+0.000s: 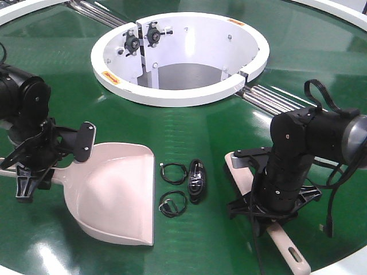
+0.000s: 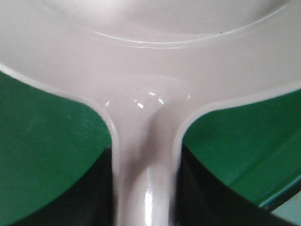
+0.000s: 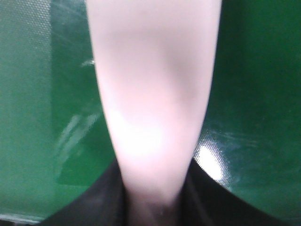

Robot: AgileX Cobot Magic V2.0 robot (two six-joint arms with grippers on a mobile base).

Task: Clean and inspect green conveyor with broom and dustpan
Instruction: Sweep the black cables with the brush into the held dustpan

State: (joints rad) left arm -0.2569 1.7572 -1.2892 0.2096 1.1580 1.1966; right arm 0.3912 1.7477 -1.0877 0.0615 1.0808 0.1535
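Your left gripper (image 1: 34, 172) clamps the dustpan (image 1: 117, 192) handle at 8 o'clock on the green conveyor (image 1: 200, 249), black clutter (image 1: 196, 180) lying outside its pan, while your right gripper (image 1: 268, 211) clamps the broom (image 1: 287, 245) at 4 o'clock.

Soft glare (image 1: 192, 123), perhaps pale floor (image 1: 358, 268) beyond.

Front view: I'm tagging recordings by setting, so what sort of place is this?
Probably an industrial or lab conveyor station: a glossy green conveyor circling a white ring opening, with metal roller strips beside it.
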